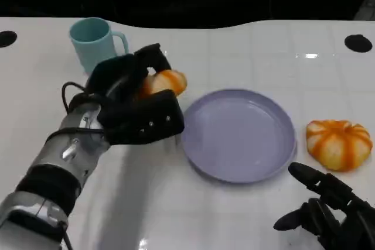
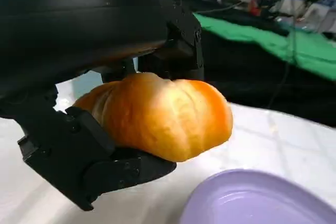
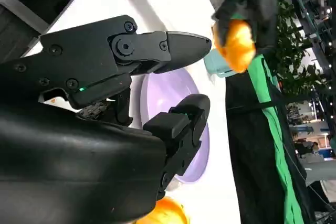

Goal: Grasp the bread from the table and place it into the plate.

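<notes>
Now the left hand [image 1: 132, 100] holds a piece of bread [image 1: 165, 82], with its black fingers [image 2: 89, 166] closed around it from above and from below. The bread is golden orange with soft bumps (a bit like a small pumpkin). It is lifted up off the white table [image 1: 246, 51], just beside the left rim of the purple plate [image 1: 239, 134]. In the left wrist view the plate's rim sits low and close under the bread, but the bread is not over the plate yet.

The plate lies flat near the middle of the table, with nothing in it. A light blue mug [image 1: 94, 42] stands upright near the far edge of the table, behind the left hand.

A second orange bread [image 1: 339, 143] rests on the table, just beside the right rim of the plate and close to the right edge of the table. The right hand [image 1: 328, 212] sits near the front right corner, close to that second bread but not touching it. Its fingers [image 3: 173, 48] are spread apart and hold nothing.
</notes>
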`<action>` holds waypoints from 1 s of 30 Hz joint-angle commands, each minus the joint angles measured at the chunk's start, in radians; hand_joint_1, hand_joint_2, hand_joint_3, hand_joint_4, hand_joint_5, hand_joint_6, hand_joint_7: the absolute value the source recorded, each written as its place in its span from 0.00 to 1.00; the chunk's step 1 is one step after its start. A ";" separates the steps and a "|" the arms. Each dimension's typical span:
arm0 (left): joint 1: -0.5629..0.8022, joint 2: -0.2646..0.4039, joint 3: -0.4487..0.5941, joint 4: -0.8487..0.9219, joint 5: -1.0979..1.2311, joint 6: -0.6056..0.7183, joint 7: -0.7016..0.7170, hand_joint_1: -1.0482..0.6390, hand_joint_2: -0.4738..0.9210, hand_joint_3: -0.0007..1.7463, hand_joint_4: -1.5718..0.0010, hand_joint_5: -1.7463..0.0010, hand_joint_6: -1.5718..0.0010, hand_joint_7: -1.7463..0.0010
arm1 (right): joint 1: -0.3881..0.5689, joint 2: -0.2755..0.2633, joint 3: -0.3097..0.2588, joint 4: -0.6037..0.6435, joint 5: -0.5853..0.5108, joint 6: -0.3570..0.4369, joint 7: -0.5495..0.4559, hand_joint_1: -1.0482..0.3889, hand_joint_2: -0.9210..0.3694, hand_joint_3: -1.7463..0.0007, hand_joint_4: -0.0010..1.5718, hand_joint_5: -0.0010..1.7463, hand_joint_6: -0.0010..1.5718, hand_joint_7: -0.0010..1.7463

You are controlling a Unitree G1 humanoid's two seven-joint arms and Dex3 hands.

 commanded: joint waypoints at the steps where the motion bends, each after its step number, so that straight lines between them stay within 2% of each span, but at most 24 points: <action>1: 0.001 0.003 0.005 -0.065 -0.017 -0.033 -0.018 0.55 0.66 0.70 0.44 0.00 0.56 0.00 | -0.005 -0.019 -0.008 0.008 -0.001 -0.004 -0.001 0.20 0.00 0.80 0.45 0.65 0.62 0.15; 9: -0.055 -0.056 -0.046 -0.037 0.012 -0.152 -0.002 0.57 0.62 0.73 0.44 0.00 0.57 0.00 | -0.005 -0.020 -0.013 0.006 0.026 0.013 0.012 0.21 0.00 0.81 0.45 0.65 0.62 0.15; 13: -0.083 -0.084 -0.071 -0.002 0.026 -0.188 -0.006 0.54 0.62 0.73 0.43 0.00 0.56 0.00 | -0.007 -0.020 -0.014 0.010 0.026 0.010 0.017 0.21 0.00 0.81 0.45 0.65 0.62 0.15; 18: -0.120 -0.139 -0.099 0.093 0.015 -0.264 -0.061 0.50 0.69 0.76 0.40 0.00 0.53 0.00 | -0.002 -0.017 -0.013 0.010 0.019 -0.006 0.018 0.21 0.00 0.81 0.45 0.65 0.62 0.16; 24: -0.148 -0.178 -0.125 0.150 0.041 -0.246 -0.073 0.49 0.69 0.74 0.40 0.00 0.53 0.00 | -0.001 -0.020 -0.011 0.006 0.005 -0.006 0.007 0.21 0.00 0.81 0.46 0.65 0.62 0.16; 30: -0.171 -0.212 -0.159 0.203 0.070 -0.191 -0.077 0.51 0.75 0.65 0.42 0.00 0.54 0.00 | 0.008 -0.019 -0.003 -0.016 -0.013 0.006 -0.015 0.20 0.00 0.80 0.46 0.66 0.62 0.17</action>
